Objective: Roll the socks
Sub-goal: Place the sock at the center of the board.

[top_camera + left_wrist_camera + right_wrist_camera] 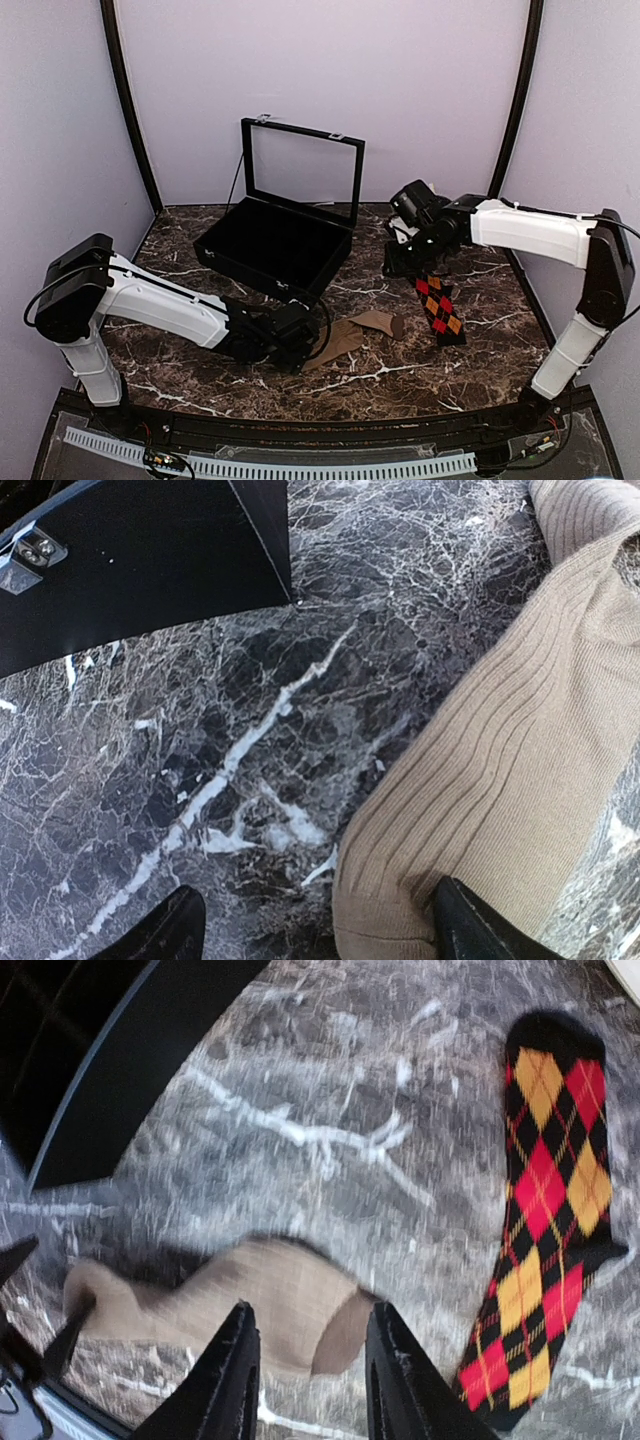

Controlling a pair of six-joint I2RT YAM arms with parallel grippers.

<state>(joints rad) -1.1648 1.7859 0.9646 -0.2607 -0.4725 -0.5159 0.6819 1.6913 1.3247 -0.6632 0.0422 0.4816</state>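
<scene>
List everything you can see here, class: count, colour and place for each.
box: one, black, lid raised, back left of table centre.
tan sock: one, tan-brown, ribbed, table centre, before the box.
argyle sock: one, black with red and orange diamonds, right of the tan sock.
table: one, dark marble, white veins, under everything.
left tool: one, black, open, at the tan sock's left end.
right tool: one, black, open, by the argyle sock's far end.

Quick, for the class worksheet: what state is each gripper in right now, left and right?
Left gripper: open, with the edge of the tan ribbed fabric sock between its fingers, not gripped.
Right gripper: open, holding nothing.
</scene>
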